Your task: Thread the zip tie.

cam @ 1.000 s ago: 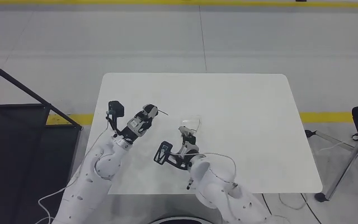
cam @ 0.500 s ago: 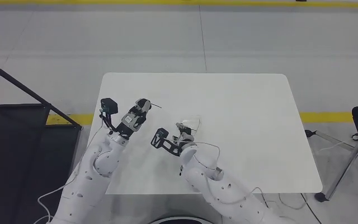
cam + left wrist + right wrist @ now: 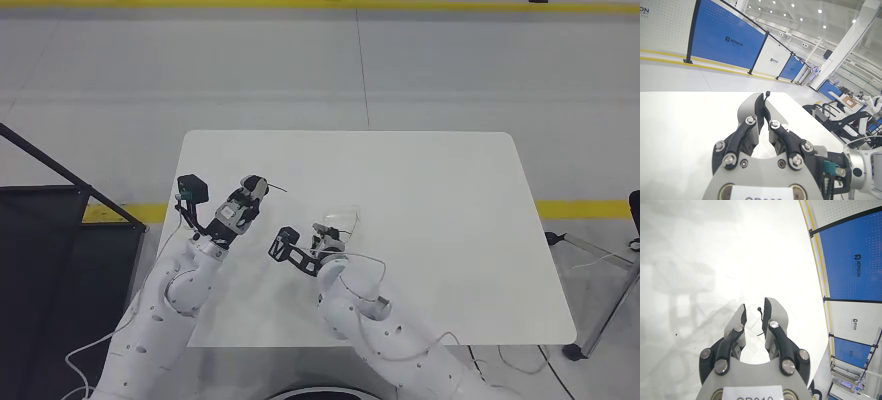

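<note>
1. My left gripper [image 3: 763, 100] is clamped on a black zip tie [image 3: 767, 94], held above the left part of the white table [image 3: 450, 200]. The small head end pokes well out past the fingertips. With so much showing, the hole sits well clear of my pads. A tail aimed at it could go in without butting into rubber.
2. I judge that a push on that head could twist the tie or slide it between the pads if the pinch is light. The hole would then turn away from the approach.
3. My right gripper [image 3: 755, 303] is spread open and holds nothing. It sits just to the right of the left one, well above the table. Another black tie [image 3: 761, 318] shows between its fingers, close to one pad. I cannot tell whether it lies on the table or leans on that pad. Closing off-centre could flick it away or catch it crooked.
4. The two grippers are near each other. Bringing them closer to thread risks knocking fingers together and jarring the held tie.
5. A faint see-through thing [image 3: 343, 213] lies on the table just past the right gripper, and I cannot tell what it is. It might get dragged along in a pick.
</note>
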Controlling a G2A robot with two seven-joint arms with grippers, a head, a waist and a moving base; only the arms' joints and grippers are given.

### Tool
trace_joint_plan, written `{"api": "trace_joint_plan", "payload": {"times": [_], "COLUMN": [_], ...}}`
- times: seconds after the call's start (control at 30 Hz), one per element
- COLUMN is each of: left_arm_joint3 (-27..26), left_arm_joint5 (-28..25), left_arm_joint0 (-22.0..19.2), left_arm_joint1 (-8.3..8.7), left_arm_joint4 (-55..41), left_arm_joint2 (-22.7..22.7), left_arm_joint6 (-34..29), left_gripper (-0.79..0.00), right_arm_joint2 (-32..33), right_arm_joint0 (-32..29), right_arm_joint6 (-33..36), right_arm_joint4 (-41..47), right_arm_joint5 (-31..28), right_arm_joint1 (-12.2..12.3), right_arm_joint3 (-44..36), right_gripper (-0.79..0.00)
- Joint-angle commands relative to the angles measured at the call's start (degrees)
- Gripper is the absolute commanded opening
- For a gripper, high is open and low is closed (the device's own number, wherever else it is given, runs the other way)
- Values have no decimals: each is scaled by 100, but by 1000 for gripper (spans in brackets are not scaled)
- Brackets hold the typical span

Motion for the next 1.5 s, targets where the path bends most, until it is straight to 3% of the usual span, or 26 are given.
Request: {"api": "trace_joint_plan", "payload": {"times": [0.0,0.5,0.8,1.07,1.47], "left_arm_joint3": [0,-1,-10,33,426], "left_arm_joint5": [-11,-34,-61,-442,-1446], "left_arm_joint0": [1,16,10,-85,-693], "left_arm_joint1": [-3,-28,-40,-30,-6], "left_arm_joint4": [6,21,64,194,486], "left_arm_joint2": [-5,-38,-56,64,354], "left_arm_joint6": [4,20,13,-431,-1192], "left_gripper": [-785,-785,-785,-785,-785], "right_arm_joint2": [34,267,559,1305,3159], "right_arm_joint0": [-24,-274,-842,-2013,-3758], "right_arm_joint6": [-16,-201,-704,-2031,-5377], "right_arm_joint4": [-31,-422,-1157,-1756,-1070], "right_arm_joint5": [-19,60,423,235,-930], "right_arm_joint1": [-19,-130,-49,268,774], "right_arm_joint3": [8,-89,-746,-2072,-3588], "right_gripper": [-579,-785,-785,-785,-785]}}
